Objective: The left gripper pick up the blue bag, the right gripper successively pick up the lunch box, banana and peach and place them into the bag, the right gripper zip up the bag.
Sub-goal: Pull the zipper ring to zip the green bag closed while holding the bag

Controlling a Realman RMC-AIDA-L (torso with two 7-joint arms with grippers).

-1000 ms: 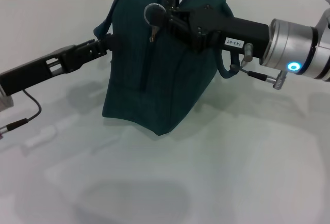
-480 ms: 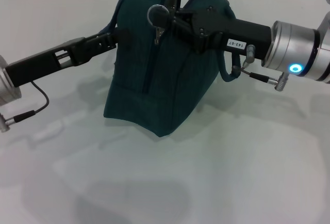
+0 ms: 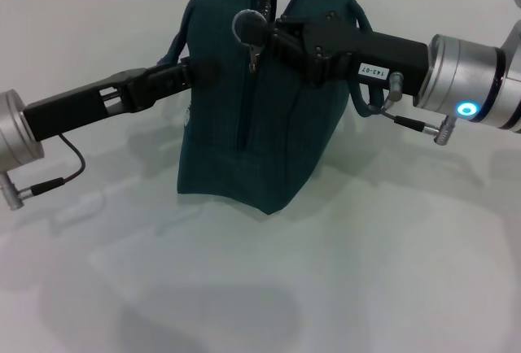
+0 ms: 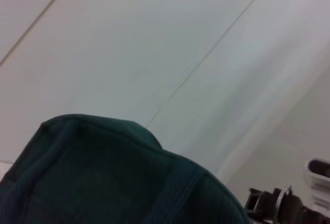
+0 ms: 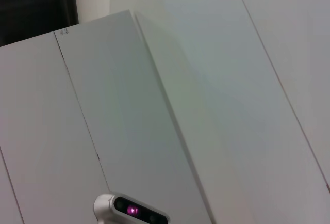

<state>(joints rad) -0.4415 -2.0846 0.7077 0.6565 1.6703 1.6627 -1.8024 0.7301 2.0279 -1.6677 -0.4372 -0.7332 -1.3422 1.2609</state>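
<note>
The blue bag [image 3: 269, 125] stands upright in mid-table between my two arms, its zipper line running along the top. My left gripper [image 3: 194, 71] comes in from the left and is part open at the bag's handle at its left side. My right gripper [image 3: 254, 31] reaches in from the right at the top of the bag and is shut on the zipper, whose ring pull [image 3: 253, 62] hangs just below the fingertips. The bag's fabric fills the lower part of the left wrist view [image 4: 103, 177]. The lunch box, banana and peach are out of view.
The white table [image 3: 366, 272] lies around and in front of the bag. The right wrist view shows only white panels and a camera housing [image 5: 131, 211]. Part of the right arm shows at the left wrist view's edge [image 4: 278, 203].
My left gripper has pushed to the right with the handle, and the bag has shifted right and stands more upright. My right gripper has stayed in place at the zipper.
</note>
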